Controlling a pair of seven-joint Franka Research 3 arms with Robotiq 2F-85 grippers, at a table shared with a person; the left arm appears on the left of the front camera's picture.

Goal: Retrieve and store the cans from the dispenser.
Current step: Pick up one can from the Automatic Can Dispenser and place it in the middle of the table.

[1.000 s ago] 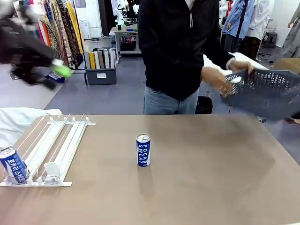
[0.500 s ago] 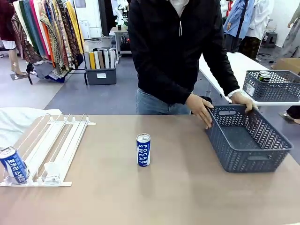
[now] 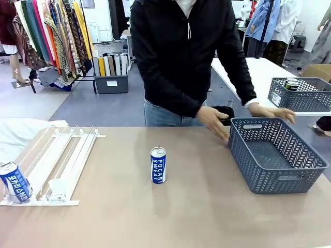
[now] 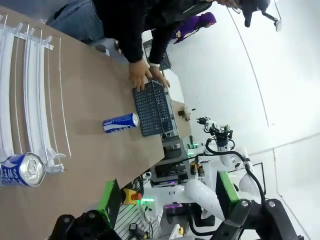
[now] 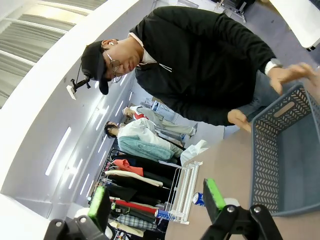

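Brown table (image 3: 196, 217) has the white dispenser (image 3: 62, 160) at its left, where one blue can (image 3: 14, 182) sits at the low end against the stops, and a second can (image 3: 158, 165) stands mid-table. A person's hands (image 3: 214, 123) are at the grey basket (image 3: 279, 178), likely so cans can go in. The left gripper (image 4: 167, 190) and right gripper (image 5: 156, 192) hover spread wide, empty.

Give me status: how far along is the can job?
Done: grey basket sits on the table, and one blue can stands mid-table, out of the dispenser. In hand: nothing; left gripper and right gripper are open, empty. Left: second can sits at the dispenser's low end; basket holds none.
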